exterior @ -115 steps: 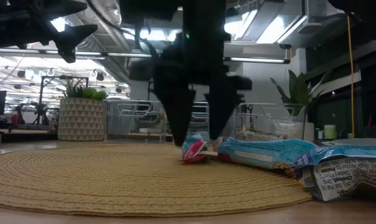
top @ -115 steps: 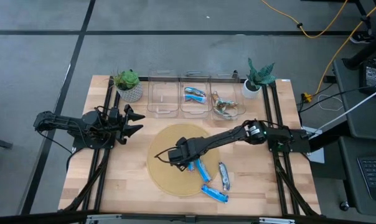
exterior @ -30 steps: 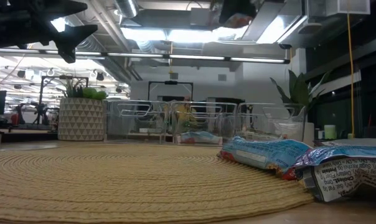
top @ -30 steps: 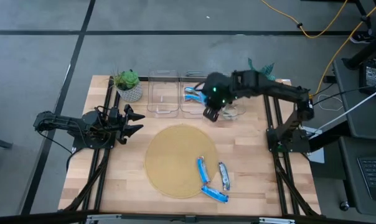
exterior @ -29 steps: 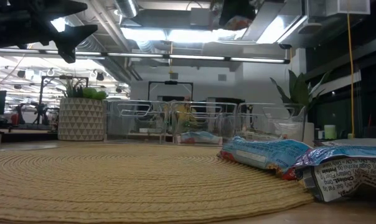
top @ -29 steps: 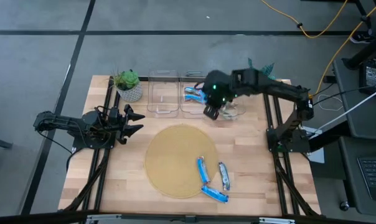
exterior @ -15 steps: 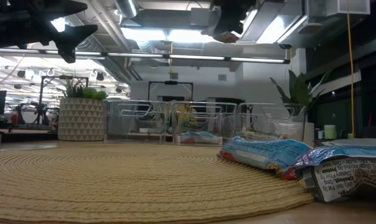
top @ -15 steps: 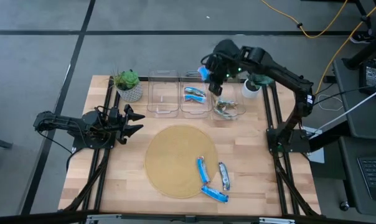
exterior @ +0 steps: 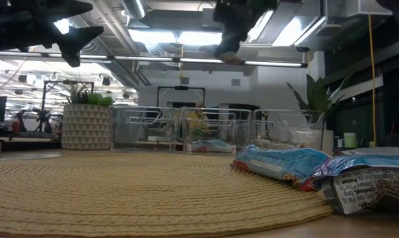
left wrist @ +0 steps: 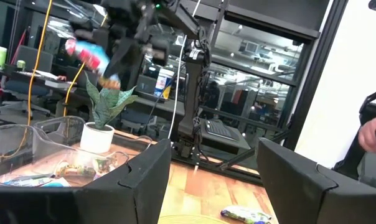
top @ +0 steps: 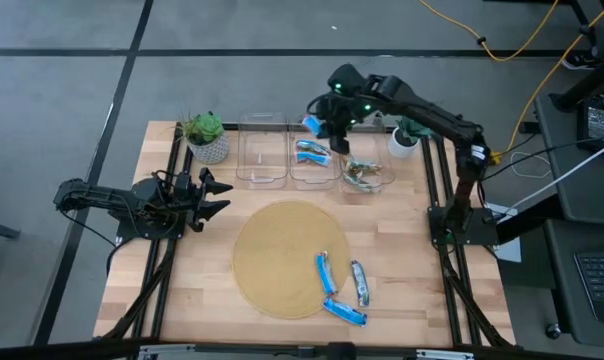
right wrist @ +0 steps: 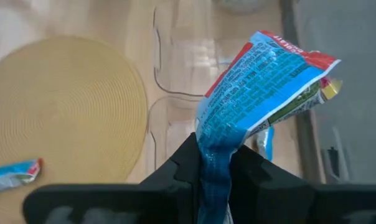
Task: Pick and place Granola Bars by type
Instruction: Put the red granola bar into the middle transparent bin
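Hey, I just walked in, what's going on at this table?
The right tool is shut on a blue bar, held high over the far edge of the middle bin, which already has a blue bar in it. The right bin holds silvery bars; the left bin looks empty. Three more bars lie on or beside the round mat. The left tool waits open at the table's left.
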